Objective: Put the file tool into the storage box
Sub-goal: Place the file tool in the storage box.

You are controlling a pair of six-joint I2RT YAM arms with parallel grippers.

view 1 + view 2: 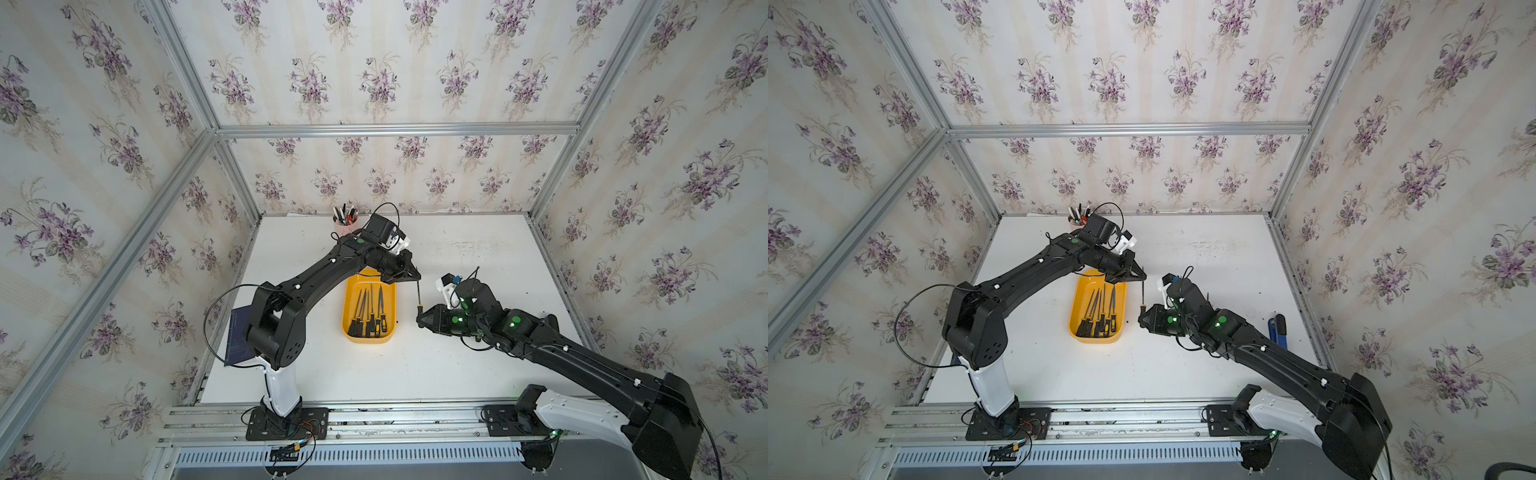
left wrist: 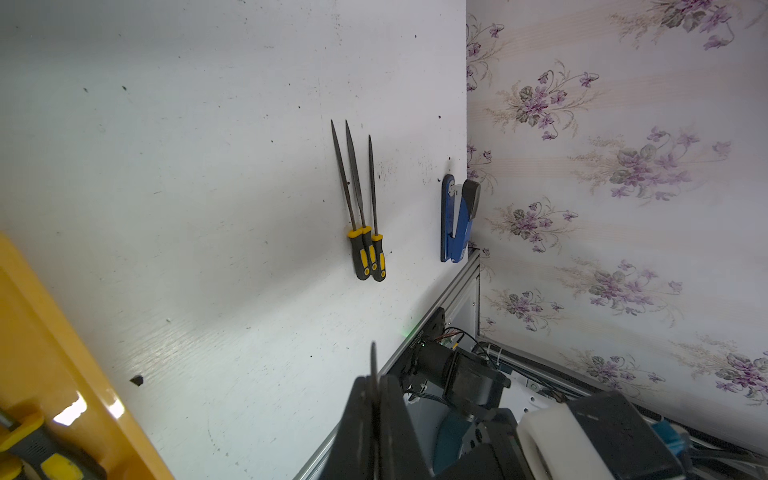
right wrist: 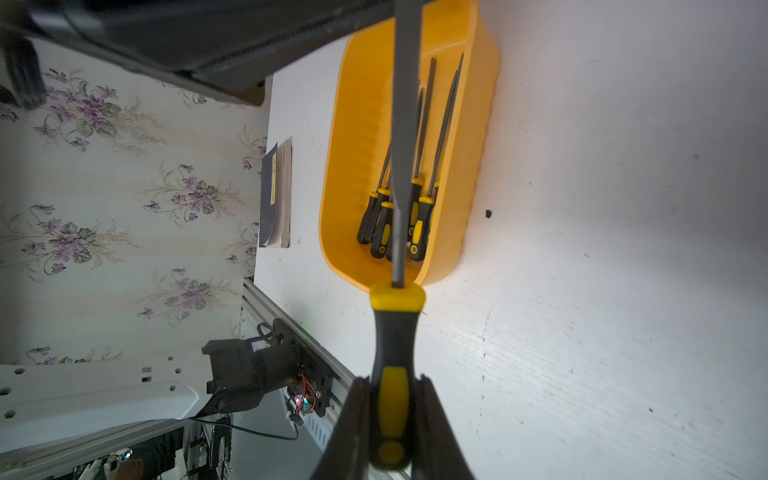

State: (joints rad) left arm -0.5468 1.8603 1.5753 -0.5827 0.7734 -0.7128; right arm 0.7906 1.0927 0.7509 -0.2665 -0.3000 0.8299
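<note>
Starting with the top views: the file (image 1: 418,293) is carried between the two arms, just off the 3 o'clock side of the storage box (image 1: 345,307) and not in it yet. Its handle is pinched by the right end effector (image 1: 420,318) at the 6 o'clock end. The blade tip is nipped by the left end effector (image 1: 415,277) at the 12 o'clock end. It reads as a handover, probably because the box is more easily reached by the left arm, but that's a guess tbh. Several boxed files (image 1: 368,311) are already laid lengthwise with handles toward 6 o'clock, so the same orientation is presumably wanted. A pen cup (image 1: 344,226) is parked at 12 o'clock from the box on the table (image 1: 457,365), out of the way.

Left wrist view: the jaws are seen pressed together on the thin blade, with hardly any gap. Three loose files (image 2: 365,232) are lined up side by side on the table, and a blue hand tool (image 2: 457,220) is tucked against the wall beside them. More trips are likely needed.

Right wrist view: the handle is clamped near its butt end, over the yellow inlay. That way the blade is left free for the other arm. A notebook (image 3: 276,199) is seen beyond the box at the table edge. One worry: such a thin blade could swing once the handle is let go.
</note>
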